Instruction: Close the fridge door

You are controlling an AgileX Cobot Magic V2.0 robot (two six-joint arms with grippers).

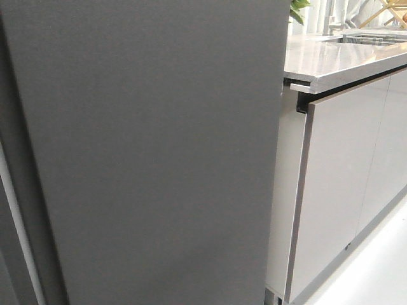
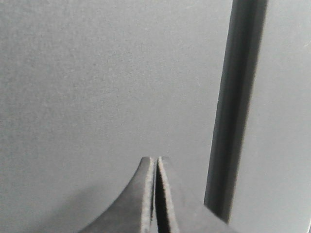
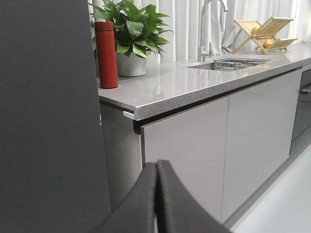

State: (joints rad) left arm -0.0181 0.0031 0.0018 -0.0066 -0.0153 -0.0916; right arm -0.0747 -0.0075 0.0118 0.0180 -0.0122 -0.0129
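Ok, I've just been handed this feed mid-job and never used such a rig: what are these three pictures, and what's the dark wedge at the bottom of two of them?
The machine is a two-armed robot, each arm ending in jaws. The front view looks forward from the robot: the big dark grey slab is the fridge door, with light grey cabinet fronts and a countertop to its right. The other two pictures come from cameras on the wrists. The dark wedge is each arm's own gripper: the left gripper points at the dark grey fridge surface, close up, jaws shut and holding nothing. The right gripper, also shut and empty, faces along the kitchen counter, where you see a red bottle, a potted plant, a sink and a wooden dish rack.
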